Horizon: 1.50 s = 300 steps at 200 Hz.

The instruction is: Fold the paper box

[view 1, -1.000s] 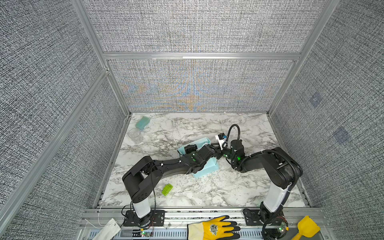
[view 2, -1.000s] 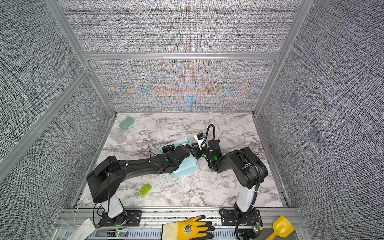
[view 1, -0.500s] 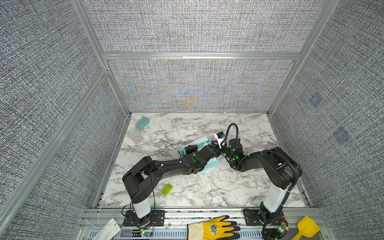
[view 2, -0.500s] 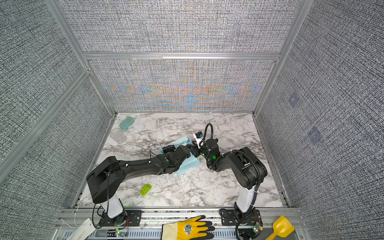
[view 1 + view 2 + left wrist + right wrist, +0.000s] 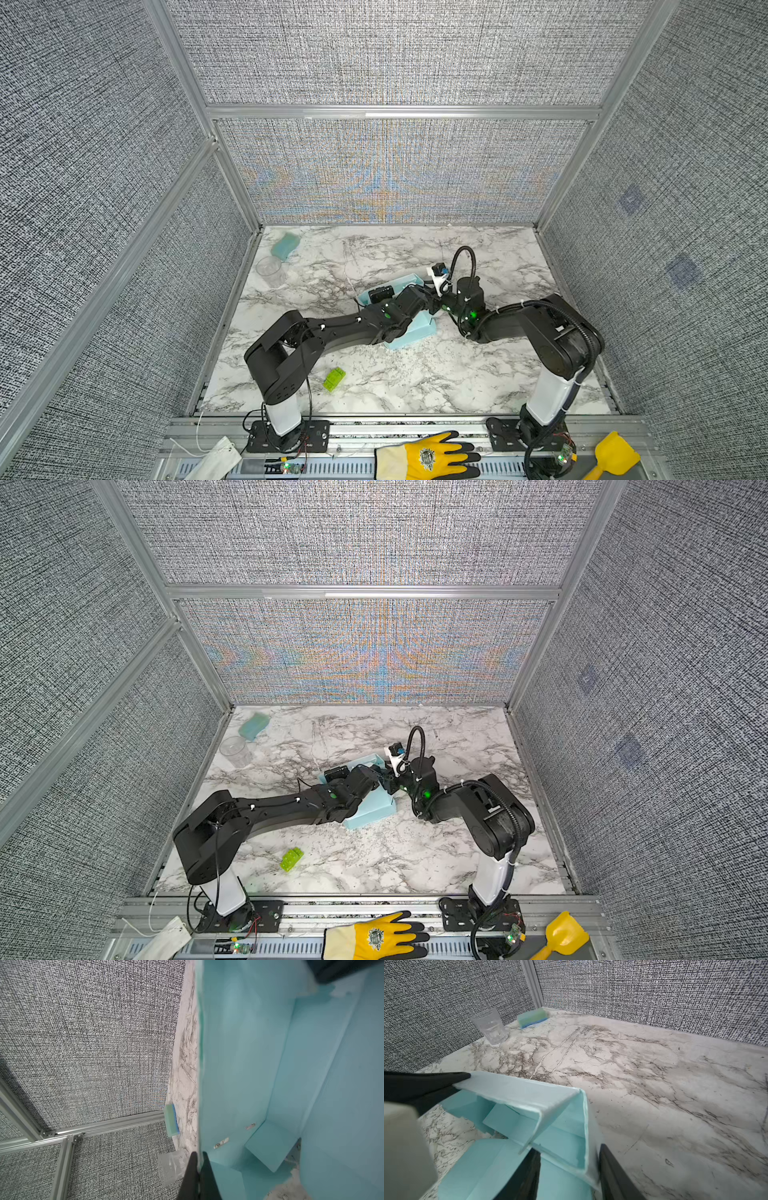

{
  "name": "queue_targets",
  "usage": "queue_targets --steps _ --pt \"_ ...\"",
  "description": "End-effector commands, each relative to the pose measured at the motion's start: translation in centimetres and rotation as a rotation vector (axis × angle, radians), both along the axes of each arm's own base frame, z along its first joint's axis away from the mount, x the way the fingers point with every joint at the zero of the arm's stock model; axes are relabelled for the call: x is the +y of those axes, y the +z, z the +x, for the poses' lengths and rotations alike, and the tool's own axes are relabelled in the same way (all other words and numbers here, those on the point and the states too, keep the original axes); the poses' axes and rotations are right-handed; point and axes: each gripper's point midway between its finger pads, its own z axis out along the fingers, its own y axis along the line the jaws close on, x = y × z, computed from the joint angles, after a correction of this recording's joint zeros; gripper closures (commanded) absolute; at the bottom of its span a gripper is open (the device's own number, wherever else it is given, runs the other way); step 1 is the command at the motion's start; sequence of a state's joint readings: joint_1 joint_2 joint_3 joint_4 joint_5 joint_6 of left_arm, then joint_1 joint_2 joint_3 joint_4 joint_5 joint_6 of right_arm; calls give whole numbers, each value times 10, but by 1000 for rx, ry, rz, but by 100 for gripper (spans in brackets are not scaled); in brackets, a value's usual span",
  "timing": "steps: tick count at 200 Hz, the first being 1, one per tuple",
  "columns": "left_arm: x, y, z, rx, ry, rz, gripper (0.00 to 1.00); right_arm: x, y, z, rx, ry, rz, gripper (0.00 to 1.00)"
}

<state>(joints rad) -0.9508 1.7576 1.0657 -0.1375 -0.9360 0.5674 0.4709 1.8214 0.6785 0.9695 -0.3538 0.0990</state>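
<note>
**Item 1: paper box** [image 5: 411, 334] [image 5: 372, 810]. Pale blue card, partly folded, with walls raised and flaps loose inside. In both top views it lies at the centre of the marble table [image 5: 478, 374], largely covered by the two arms that meet over it. A lower panel shows toward 6 o'clock of the arms.

**Item 2: left gripper** [image 5: 198, 1156]. It reaches in from 8 o'clock. The jaws are closed tight, pinching the thin edge of one upright wall of the paper box [image 5: 249, 1064]. In the right wrist view its black fingers [image 5: 436, 1080] grip the far end of that wall.

**Item 3: right gripper** [image 5: 569, 1149]. It reaches in from 4 o'clock. The jaws stand roughly half apart and straddle the doubled end wall of the paper box [image 5: 519, 1088], with one finger inside and one outside. I cannot tell whether they press the card.

**Item 4: sponge** [image 5: 284, 245]. Green and blue, in the 10 o'clock corner.

**Item 5: glass** [image 5: 270, 270]. Clear and upright, just beside the sponge, toward 9 o'clock.

**Item 6: green brick** [image 5: 334, 379]. At 7 o'clock, well apart from the box.

**Item 7: glove** [image 5: 424, 459]. Yellow and black, on the front rail at 6 o'clock.

**Item 8: scoop** [image 5: 611, 453]. Yellow, on the rail at 5 o'clock.
</note>
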Motion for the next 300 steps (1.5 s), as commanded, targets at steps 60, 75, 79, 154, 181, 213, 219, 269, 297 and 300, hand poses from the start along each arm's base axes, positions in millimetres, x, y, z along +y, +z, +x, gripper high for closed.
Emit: queue_targets --steps 60,75,79,154,181,213,219,269,297,300 --pt "-1 -10 1 39 6 -6 100 -9 7 -10 -11 3 19 40" --pt "0 -9 2 39 8 -10 100 -14 7 -11 -5 0 29 37" --pt "-1 -9 2 39 7 -12 100 -16 7 -11 -4 -3 31 37" --pt "-1 -12 2 49 5 -14 100 -45 13 -5 19 -44 120 35" --pt "-2 -16 2 62 8 -4 100 -45 6 -3 32 -54 114 35" --pt "0 -19 4 61 27 16 100 -46 1 -1 40 -63 117 35" --pt "0 -19 5 59 31 16 100 -47 0 -1 40 -66 116 35" --pt "2 -28 9 79 41 33 100 -46 -3 -1 50 -52 118 36" --pt "1 -33 10 91 40 43 100 -42 -9 3 69 -36 112 36" --pt "1 -33 10 91 40 44 100 -41 -10 4 70 -33 112 36"
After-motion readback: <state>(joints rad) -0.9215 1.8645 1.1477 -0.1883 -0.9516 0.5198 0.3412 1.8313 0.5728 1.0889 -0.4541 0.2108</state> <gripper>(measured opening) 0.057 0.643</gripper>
